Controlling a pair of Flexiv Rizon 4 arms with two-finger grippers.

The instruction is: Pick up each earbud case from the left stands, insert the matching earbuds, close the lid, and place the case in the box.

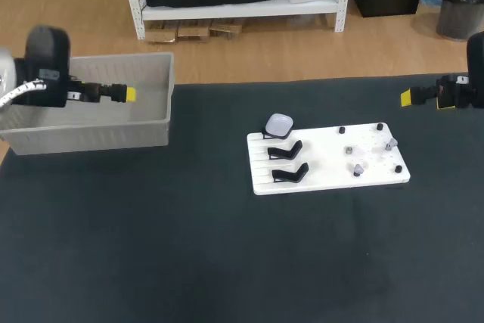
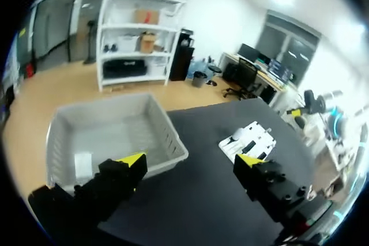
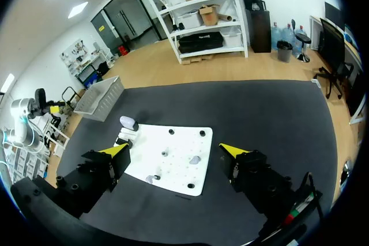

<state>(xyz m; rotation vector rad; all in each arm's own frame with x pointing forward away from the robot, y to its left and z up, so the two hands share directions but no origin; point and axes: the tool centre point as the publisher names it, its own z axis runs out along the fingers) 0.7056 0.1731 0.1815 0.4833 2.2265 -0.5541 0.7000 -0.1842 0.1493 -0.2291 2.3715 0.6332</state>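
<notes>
One earbud case (image 1: 279,124) at a corner of the white board (image 1: 333,175) — light, smooth, likely slippery. Pinch softly across its sides. Left gripper (image 2: 190,161) and right gripper (image 3: 174,150) wide open, empty.

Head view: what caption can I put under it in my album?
Left hand above the grey box, right hand aside, one earbud case on the white board.

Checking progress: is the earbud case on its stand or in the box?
On its stand: the white case sits on it at the board's rear left corner, apart from the grey box.
</notes>
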